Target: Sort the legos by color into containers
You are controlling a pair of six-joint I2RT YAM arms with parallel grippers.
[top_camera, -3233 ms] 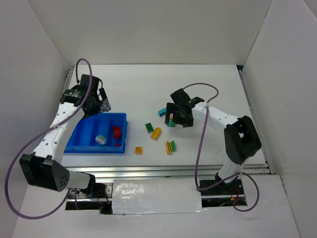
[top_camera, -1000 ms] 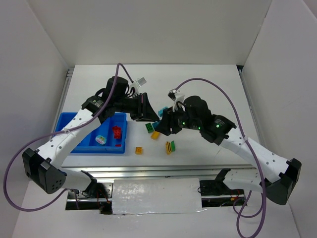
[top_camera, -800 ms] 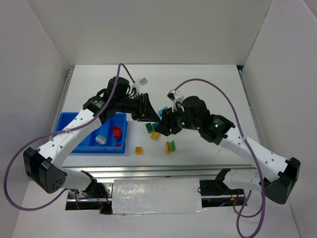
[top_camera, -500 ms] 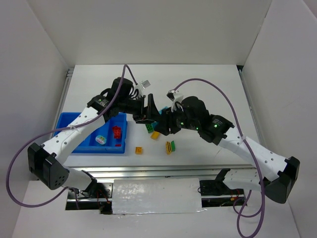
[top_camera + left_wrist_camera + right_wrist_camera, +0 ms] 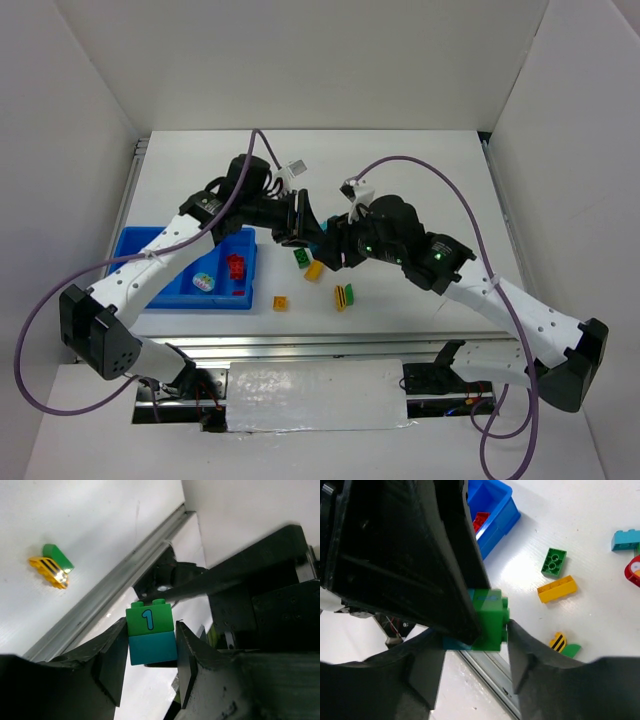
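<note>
White panels close in a white counter on three sides. At its left sits the bright-blue tray, its four long compartments running away from the arms. A pale multicoloured rounded piece lies in the second compartment from the right, and red legos lie in the rightmost one. The left arm reaches over the tray's far part toward the middle of the counter.

Just right of the tray a small orange lego lies on the counter. Further right are a green lego and a yellow lego, near each other but apart. Next comes a yellow black-striped piece with a green part along its side.

Above the green and yellow legos, off the counter and well apart from the tray, the two pincers meet tip to tip. The left pincer is clamped on a stacked lego, a green brick printed with a 1 on top of a teal one, pressing on both its sides. The right pincer is opening around the same stack from the opposite direction. In the right wrist view the green half shows between its tips, and the teal half is mostly hidden behind the left pincer's black body.

That view also shows a teal lego and a red rounded piece on the counter at the frame's right edge. The right arm stretches back to its base at the near right.
</note>
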